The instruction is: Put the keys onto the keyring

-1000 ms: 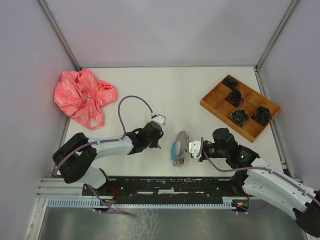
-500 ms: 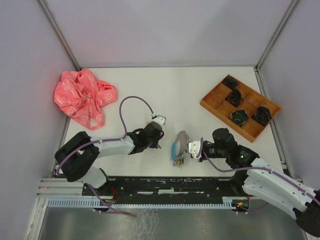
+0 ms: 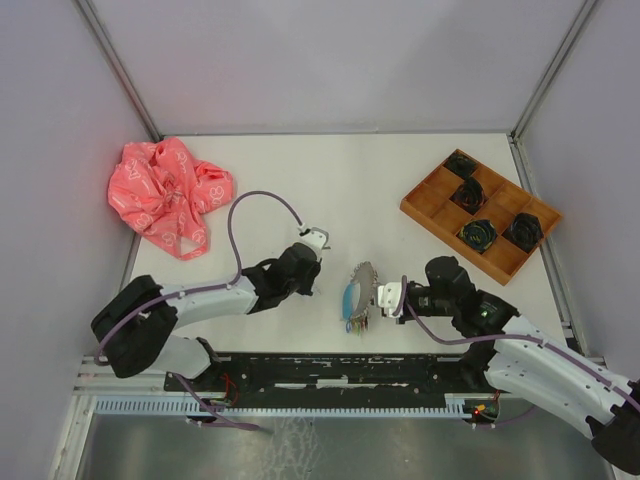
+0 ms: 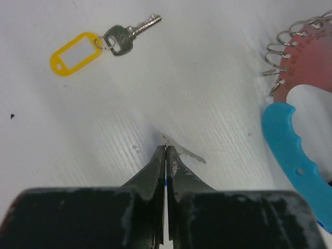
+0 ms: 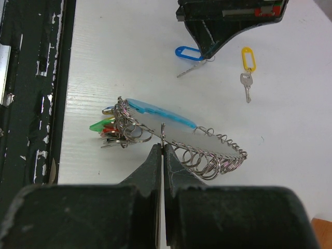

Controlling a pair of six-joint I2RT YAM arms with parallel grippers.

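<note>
- The keyring (image 5: 176, 129), a grey metal plate with a blue grip and a row of wire rings along its edge, sits at the near middle of the bench (image 3: 350, 180), between the two arms.
- It stands up on its edge, with the rings along the top.
- The right fingers (image 5: 150, 166) are pressed together on one of those rings, with no gap showing between them.
- A bunch of hung keys (image 5: 106, 129) with green and red tags dangles from the rings at the end nearest the robot.
- The blue-tag key (image 5: 189, 68) lies just left of the keyring and does not touch it.
- The left fingers (image 4: 155, 171) are pinched tight over this key. A thin line of blue shows between them, and the metal blade sticks out past the tips onto the bench.
- In the right wrist view the blue tag lies flat beside the left fingertips.
- The yellow-tag key (image 4: 116, 39) lies loose on the bench beyond the left fingers, on the far side of them from the robot. Nothing touches it, and its yellow tag is flat beside it.
- A crumpled pink bag (image 3: 165, 195) lies at the far left of the bench, well apart from the keys.
- A wooden tray (image 3: 437, 190) with compartments sits at the far right, turned at an angle.
- Four of its compartments each hold a dark round thing (image 3: 477, 234); what these are I cannot tell.
</note>
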